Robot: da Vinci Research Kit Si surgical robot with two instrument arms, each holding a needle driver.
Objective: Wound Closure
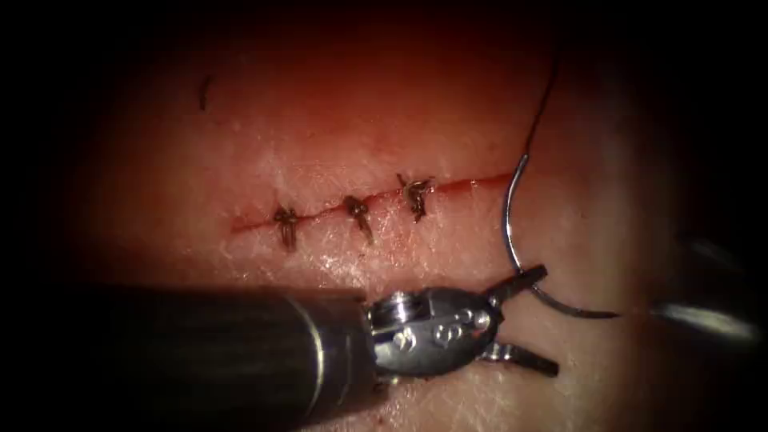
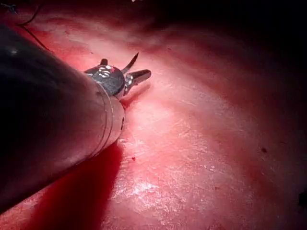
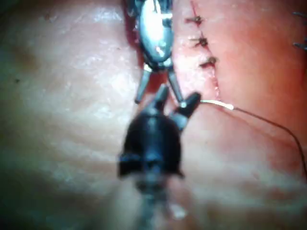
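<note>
Needle (image 1: 512,240) lying free right of cut (image 1: 376,204), left end effector (image 1: 534,320) spread wide and empty beside it, right end effector (image 1: 704,318) blurred, grip unclear.

Cut (image 1: 376,204) runs left-right across tissue (image 1: 336,128), 3 stitches (image 1: 356,212) on it. Needle (image 1: 512,240) lies at cut's right end, thread (image 1: 544,96) trailing up behind. Left tool (image 1: 524,320) sits in front of cut, jaws spread (upper one touching needle mid-curve). Right tool (image 1: 704,316) further right.
</note>
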